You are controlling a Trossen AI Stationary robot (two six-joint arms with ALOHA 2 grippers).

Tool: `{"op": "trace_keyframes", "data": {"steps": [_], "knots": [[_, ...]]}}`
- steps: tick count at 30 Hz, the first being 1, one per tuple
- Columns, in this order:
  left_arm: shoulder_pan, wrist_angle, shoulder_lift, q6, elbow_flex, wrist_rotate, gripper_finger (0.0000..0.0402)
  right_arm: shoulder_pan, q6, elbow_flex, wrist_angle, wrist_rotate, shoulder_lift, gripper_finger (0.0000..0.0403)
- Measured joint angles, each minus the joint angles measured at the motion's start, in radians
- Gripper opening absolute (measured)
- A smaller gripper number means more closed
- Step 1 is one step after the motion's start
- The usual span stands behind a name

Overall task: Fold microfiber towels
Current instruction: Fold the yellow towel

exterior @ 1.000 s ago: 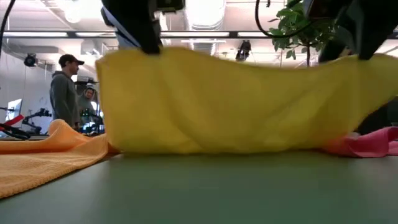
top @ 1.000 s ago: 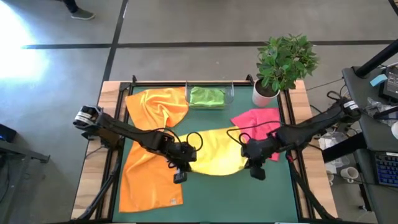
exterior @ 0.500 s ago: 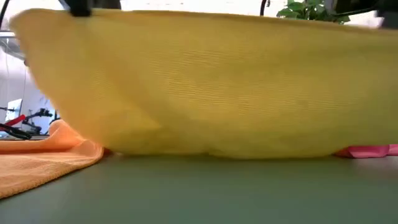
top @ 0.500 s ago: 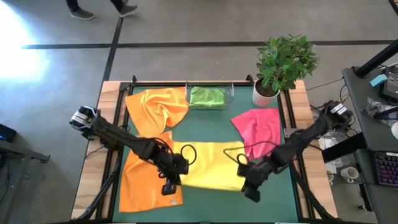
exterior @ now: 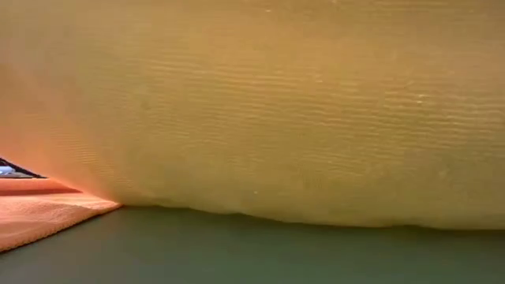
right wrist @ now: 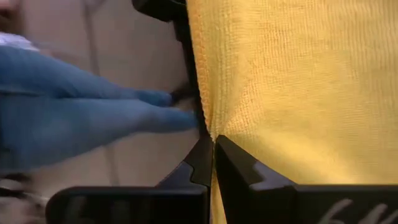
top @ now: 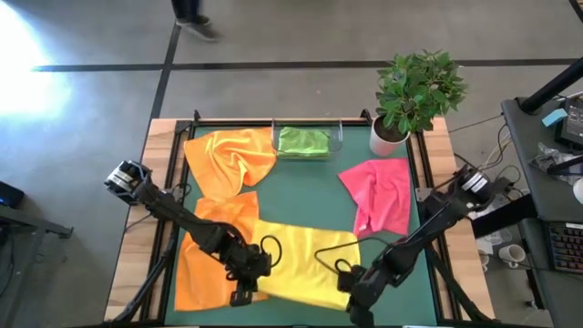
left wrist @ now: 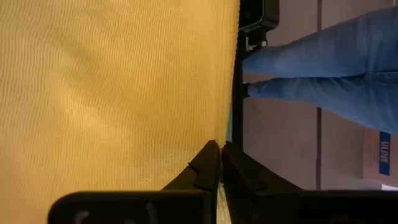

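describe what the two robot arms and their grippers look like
Both arms are dark, slim and jointed, with black cables looping loosely near the wrists. The left arm has a silver-grey motor housing at its base end. The left gripper and right gripper each have two black, angular, stepped fingers.

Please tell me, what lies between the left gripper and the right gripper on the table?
In the high view, the yellow towel spans from the left gripper to the right gripper; each is shut on one corner.

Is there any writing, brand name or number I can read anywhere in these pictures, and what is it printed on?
"ULINE", on a blue label seen past the yellow towel in the left wrist view; what it is stuck on cannot be told.
The small tag on the flat orange towel is too small to read.
White lettering also shows on the black grippers in the wrist views, but it is not clear enough to read.
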Motion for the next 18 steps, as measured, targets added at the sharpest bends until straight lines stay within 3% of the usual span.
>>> {"op": "trace_keyframes", "data": {"steps": [7, 18], "knots": [[0.035, -0.008, 0.002, 0.032, -0.006, -0.008, 0.0, -0.019, -0.105, 0.186, -0.446, 0.102, 0.029, 0.0008], [0.175, -0.103, 0.003, 0.037, -0.008, -0.113, 0.0, -0.105, -0.23, 0.173, -0.61, 0.236, -0.026, 0.0008]]}}
